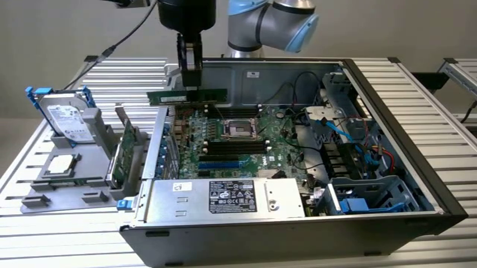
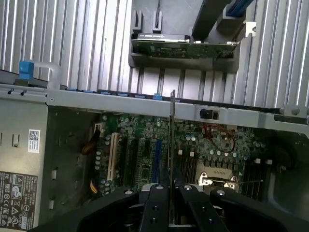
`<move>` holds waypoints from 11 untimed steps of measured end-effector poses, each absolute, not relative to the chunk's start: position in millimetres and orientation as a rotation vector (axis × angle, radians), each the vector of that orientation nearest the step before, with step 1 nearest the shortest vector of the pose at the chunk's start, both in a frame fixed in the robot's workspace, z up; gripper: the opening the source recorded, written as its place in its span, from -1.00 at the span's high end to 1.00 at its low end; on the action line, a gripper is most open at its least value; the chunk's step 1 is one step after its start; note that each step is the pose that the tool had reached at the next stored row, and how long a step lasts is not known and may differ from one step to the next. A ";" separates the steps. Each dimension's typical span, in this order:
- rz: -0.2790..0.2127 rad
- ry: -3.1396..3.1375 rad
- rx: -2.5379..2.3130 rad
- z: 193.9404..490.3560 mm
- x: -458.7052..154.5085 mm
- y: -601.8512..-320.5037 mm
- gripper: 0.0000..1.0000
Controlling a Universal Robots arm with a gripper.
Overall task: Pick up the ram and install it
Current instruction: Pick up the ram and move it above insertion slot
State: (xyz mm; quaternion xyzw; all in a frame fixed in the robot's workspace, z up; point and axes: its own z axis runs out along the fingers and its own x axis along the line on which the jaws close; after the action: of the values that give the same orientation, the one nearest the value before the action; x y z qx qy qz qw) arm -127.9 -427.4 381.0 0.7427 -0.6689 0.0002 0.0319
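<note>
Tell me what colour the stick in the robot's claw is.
The ram is green, with darker chips along it; the exterior view shows it best.

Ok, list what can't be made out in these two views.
- Wrist view: the ram is edge-on, so its chips are hidden.
- Exterior view: the label on the power supply is too small to read.
- Wrist view: the gripper covers part of the processor socket.
</note>
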 end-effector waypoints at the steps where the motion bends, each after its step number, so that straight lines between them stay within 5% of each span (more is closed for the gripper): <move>1: 0.001 -2.060 2.287 380.7 -123.6 -425.7 0.72; 11: 0.000 -2.060 2.287 375.6 -79.8 -409.8 0.72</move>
State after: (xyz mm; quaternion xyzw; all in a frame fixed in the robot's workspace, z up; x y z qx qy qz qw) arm -79.8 -409.8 375.6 0.7426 -0.6689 0.0002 0.0319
